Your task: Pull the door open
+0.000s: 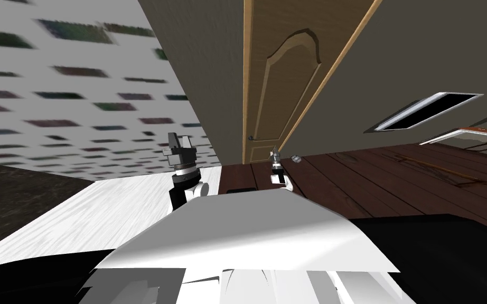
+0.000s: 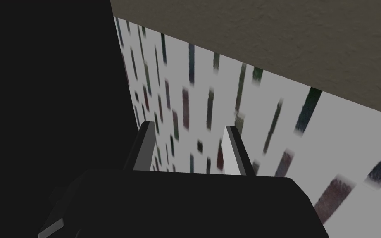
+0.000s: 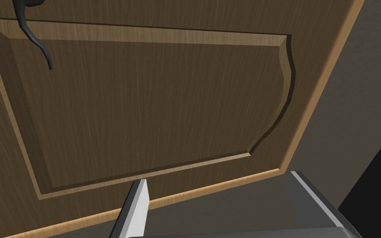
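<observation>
Wooden door (image 3: 144, 103) with dark handle (image 3: 21, 14) faces the right tool (image 3: 217, 177), spread empty; left tool (image 2: 189, 126) likewise.

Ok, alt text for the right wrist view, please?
The right gripper, fingers open, faces a brown panelled wooden door; its dark lever handle lies well clear of the fingers, untouched. A grey wall borders the door's light edge.

Brown wooden door with an arched raised panel (image 1: 284, 79) sits shut in its lighter wood frame (image 1: 247, 79), dark curved lever handle (image 1: 254, 138) near one edge.
</observation>
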{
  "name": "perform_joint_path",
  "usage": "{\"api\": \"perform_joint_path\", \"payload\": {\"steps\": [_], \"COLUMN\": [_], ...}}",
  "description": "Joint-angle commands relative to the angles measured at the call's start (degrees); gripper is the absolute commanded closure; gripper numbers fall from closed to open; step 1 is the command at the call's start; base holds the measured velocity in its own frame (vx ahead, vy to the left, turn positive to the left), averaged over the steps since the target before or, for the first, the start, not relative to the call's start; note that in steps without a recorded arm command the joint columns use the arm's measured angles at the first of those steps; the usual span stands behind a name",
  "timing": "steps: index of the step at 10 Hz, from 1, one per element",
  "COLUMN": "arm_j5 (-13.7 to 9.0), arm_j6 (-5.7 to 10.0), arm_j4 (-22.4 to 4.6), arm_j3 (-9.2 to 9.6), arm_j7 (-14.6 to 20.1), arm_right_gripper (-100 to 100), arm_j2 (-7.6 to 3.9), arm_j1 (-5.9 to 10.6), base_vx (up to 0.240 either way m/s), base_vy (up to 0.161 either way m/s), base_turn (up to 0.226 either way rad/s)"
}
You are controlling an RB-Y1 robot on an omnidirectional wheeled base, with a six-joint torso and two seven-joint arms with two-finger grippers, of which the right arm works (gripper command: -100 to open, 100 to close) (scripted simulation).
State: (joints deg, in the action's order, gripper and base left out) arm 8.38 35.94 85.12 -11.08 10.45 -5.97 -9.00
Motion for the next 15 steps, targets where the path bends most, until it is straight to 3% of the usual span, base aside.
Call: {"api": "perform_joint_path", "payload": {"steps": [1,5,15], "arm_j5": [0.6,1.3,4.6], "arm_j6": [0.05,0.00,-0.22], "arm_j4": [-2.9,-6.5,-21.6], "arm_j3": [-0.67,-1.39,-4.68], "arm_j7": [0.2,0.4,1.2], "arm_right_gripper": [-100,-100,-100], "arm_j2": [-0.28,-0.45,-0.98], "arm_j1": [1.22,2.62,8.99], "base_vx": [0.104,0.070,0.094], "base_vy": [-0.017,0.000,-0.009], "base_turn": [0.093,0.056,0.084]}}
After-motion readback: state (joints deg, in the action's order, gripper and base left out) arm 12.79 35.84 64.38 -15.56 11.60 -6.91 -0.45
